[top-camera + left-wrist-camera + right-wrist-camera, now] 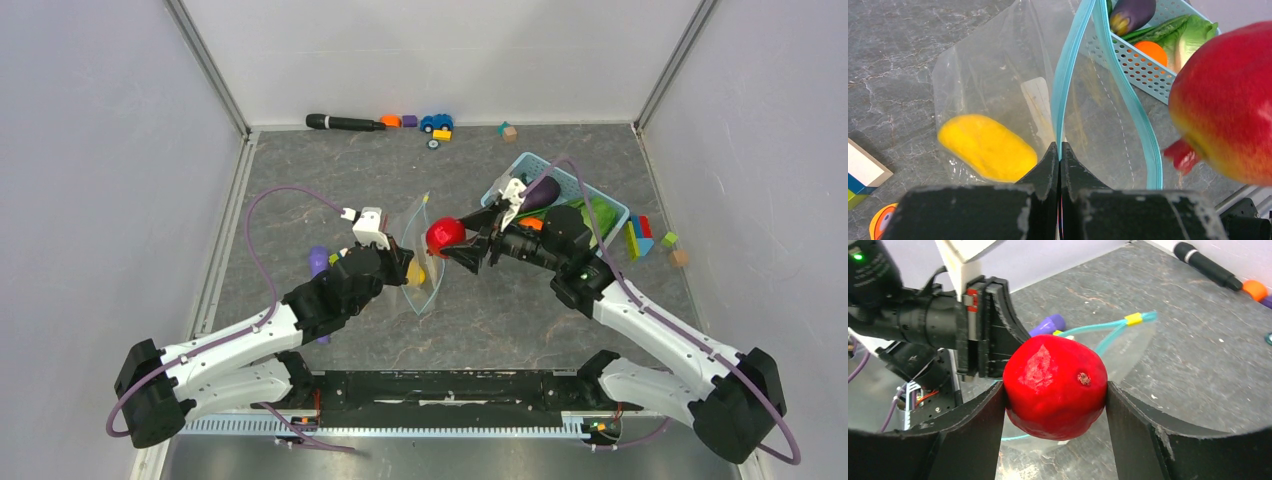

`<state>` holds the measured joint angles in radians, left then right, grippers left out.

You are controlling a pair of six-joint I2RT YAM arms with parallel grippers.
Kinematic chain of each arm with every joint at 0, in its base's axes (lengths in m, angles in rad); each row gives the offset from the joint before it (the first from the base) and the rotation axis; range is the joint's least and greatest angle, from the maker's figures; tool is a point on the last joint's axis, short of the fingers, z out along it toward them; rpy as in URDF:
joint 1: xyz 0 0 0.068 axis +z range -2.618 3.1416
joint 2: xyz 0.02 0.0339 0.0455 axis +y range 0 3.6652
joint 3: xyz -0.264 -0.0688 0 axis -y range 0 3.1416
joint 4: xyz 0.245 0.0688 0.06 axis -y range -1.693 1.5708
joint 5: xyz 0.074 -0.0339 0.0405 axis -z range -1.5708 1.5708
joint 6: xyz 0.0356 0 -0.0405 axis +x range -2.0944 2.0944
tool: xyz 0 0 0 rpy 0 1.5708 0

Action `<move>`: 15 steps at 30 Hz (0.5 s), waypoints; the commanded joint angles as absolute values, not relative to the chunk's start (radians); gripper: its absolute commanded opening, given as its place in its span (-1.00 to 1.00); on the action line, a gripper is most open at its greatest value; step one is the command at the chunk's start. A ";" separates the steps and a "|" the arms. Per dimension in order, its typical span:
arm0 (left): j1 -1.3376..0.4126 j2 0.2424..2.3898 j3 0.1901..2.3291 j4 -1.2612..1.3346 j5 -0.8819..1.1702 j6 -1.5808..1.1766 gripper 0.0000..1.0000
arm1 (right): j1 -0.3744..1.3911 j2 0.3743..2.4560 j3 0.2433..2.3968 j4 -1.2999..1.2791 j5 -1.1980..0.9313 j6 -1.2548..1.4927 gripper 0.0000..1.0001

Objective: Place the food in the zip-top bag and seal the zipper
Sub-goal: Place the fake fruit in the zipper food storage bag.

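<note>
The clear zip-top bag (422,255) is held up at table centre with its mouth spread open; its teal zipper (1068,75) forms a loop. My left gripper (1059,147) is shut on one side of the zipper strip. A yellow mango (985,146) lies inside the bag. My right gripper (1055,390) is shut on the red round fruit (1055,385), which hangs at the bag's mouth in the top view (444,235). The eggplant (540,195), orange (1150,51) and lettuce (1188,35) lie in the blue basket.
The light-blue lattice basket (520,165) stands at back right. A purple stick (319,262) lies left of the bag. A black microphone (345,123), a toy car (436,122) and loose blocks (640,238) lie along the back and right.
</note>
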<state>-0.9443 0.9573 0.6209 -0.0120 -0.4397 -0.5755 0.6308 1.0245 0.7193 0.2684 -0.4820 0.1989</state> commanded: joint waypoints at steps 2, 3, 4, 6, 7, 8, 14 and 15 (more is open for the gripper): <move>-0.943 0.939 0.624 0.040 -0.436 -0.602 -0.96 | 0.706 1.076 0.807 0.245 -0.486 0.141 -0.58; -0.943 0.938 0.622 0.040 -0.435 -0.603 -0.96 | 0.717 1.083 0.814 0.232 -0.464 0.130 -0.58; -0.942 0.937 0.620 0.040 -0.431 -0.602 -0.96 | 0.730 1.088 0.812 0.226 -0.436 0.121 -0.58; -0.943 0.932 0.623 0.040 -0.425 -0.598 -0.96 | 0.747 1.092 0.805 0.223 -0.415 0.113 -0.58; -0.943 0.927 0.621 0.040 -0.423 -0.599 -0.96 | 0.754 1.094 0.806 0.216 -0.416 0.106 -0.58; -0.943 0.924 0.619 0.040 -0.422 -0.599 -0.96 | 0.760 1.098 0.807 0.211 -0.416 0.099 -0.58; -0.943 0.887 0.619 0.034 -0.378 -0.604 -0.96 | 0.802 1.136 0.842 0.138 -0.269 0.068 -0.57; -0.943 0.875 0.616 0.034 -0.368 -0.606 -0.96 | 0.810 1.141 0.851 0.121 -0.233 0.059 -0.57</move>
